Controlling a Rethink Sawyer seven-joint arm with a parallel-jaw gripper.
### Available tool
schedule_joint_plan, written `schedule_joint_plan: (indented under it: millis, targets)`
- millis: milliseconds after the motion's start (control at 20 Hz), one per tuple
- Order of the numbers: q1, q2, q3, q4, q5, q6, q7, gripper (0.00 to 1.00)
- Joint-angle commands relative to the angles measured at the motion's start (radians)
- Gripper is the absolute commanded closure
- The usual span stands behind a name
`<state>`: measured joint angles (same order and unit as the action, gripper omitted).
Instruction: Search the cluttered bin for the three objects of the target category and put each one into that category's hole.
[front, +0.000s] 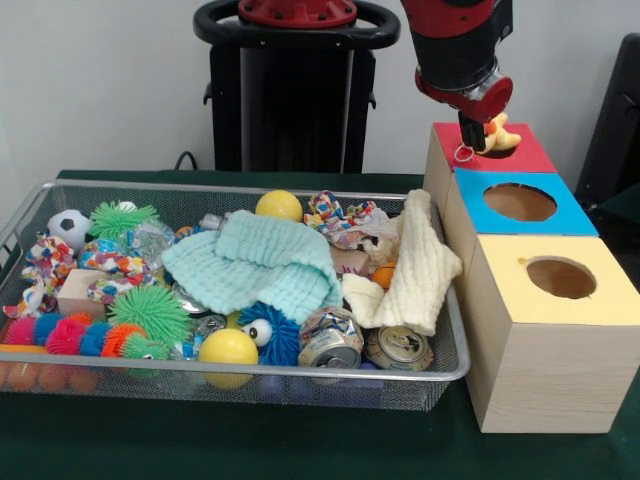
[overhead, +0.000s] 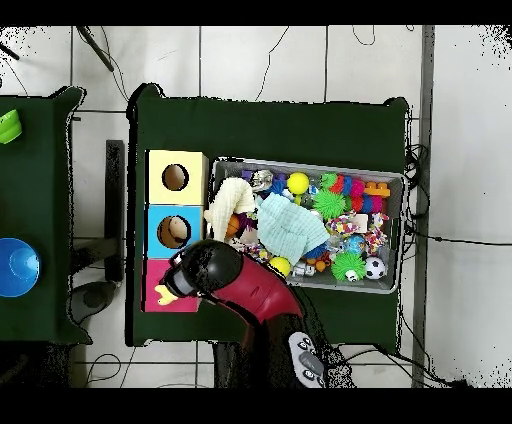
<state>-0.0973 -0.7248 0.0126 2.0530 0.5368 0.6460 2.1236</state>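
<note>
1. The arm (front: 458, 40) has a glossy red shell over a black wrist section, ending in a rounded red collar.
2. A small dark gripper (front: 472, 135) sits below the collar.
3. From overhead, the arm is red with a black end.

We see a plain pale wall (front: 100, 90) behind the dark green table (front: 250, 440). From overhead, the floor (overhead: 260, 60) is light tile with dark grout lines, and thin cables (overhead: 425, 180) trail across it. A second green table (overhead: 40, 150) stands alongside, bearing a blue bowl (overhead: 17, 267).
</note>
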Motion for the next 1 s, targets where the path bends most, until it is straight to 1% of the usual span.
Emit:
schedule_joint_plan:
  millis: [50, 200, 250, 300, 700, 1000]
  targets:
    - [-0.048, 0.067, 0.121, 0.017, -0.002, 0.006, 0.017, 1.0]
    - [-0.047, 0.078, 0.126, 0.008, -0.009, 0.021, 0.032, 1.0]
    - [-0.044, 0.071, 0.127, 0.009, -0.01, 0.029, 0.039, 1.0]
    - [-0.052, 0.087, 0.13, 0.007, -0.012, 0.018, 0.033, 1.0]
    - [-0.06, 0.12, 0.128, -0.013, -0.03, 0.003, 0.034, 1.0]
    - [-0.045, 0.108, 0.104, -0.03, -0.055, 0.027, 0.056, 1.0]
